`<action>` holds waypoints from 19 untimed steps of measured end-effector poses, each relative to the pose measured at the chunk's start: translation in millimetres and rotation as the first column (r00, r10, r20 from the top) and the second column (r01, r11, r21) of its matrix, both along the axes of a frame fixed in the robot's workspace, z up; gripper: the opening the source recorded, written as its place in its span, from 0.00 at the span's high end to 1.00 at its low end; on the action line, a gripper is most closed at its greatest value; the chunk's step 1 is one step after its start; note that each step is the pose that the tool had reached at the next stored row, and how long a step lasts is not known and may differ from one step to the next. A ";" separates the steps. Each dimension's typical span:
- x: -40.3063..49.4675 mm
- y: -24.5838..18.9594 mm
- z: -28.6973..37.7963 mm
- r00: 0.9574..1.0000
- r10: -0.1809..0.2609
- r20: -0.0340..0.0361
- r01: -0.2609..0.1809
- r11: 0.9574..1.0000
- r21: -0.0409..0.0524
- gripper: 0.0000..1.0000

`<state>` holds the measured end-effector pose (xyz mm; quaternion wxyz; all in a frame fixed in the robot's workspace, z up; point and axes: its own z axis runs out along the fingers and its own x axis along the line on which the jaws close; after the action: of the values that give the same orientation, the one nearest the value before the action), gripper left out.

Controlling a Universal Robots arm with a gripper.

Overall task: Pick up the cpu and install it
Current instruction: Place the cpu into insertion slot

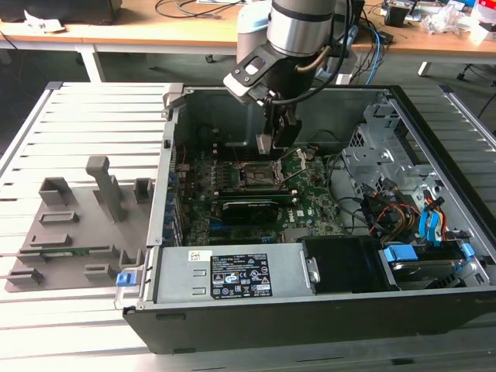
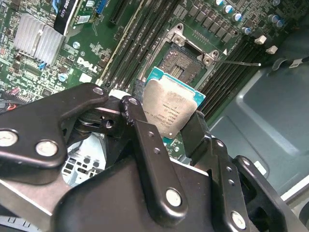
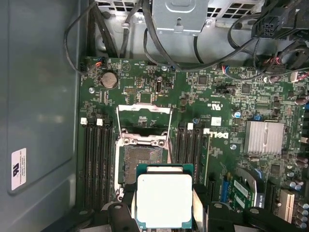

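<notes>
Silvery-topped cpu (image 2: 171, 108), clamped at its edges by the tool (image 2: 164, 121), hangs above the green motherboard (image 3: 217, 96) close to the open socket (image 3: 140, 162) inside the computer case (image 1: 310, 329): pick-up is judged complete, while seating the chip in the socket is not yet done.

in the exterior view the lighting is bright, even and diffuse; the inside of the computer case (image 1: 256, 325) is darker than the slatted table (image 1: 85, 108), with soft shadow under the arm (image 1: 298, 27). in the first wrist view the metal top of the cpu (image 3: 164, 200) glares almost white, while the motherboard (image 3: 145, 79) is evenly lit. in the second wrist view the black gripper (image 2: 169, 113) links nearest the lens look soft and carry pale highlights.
</notes>
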<state>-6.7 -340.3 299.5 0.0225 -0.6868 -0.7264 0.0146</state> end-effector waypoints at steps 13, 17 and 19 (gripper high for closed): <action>0.0 0.0 -13.8 1.000 0.000 0.000 0.000 1.000 0.000 0.45; 0.0 0.0 -18.0 1.000 0.000 0.000 0.000 1.000 0.000 0.45; 0.0 0.0 -20.2 1.000 0.000 0.000 0.000 1.000 0.000 0.45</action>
<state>-6.7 -340.3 279.4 0.0224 -0.6868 -0.7264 0.0146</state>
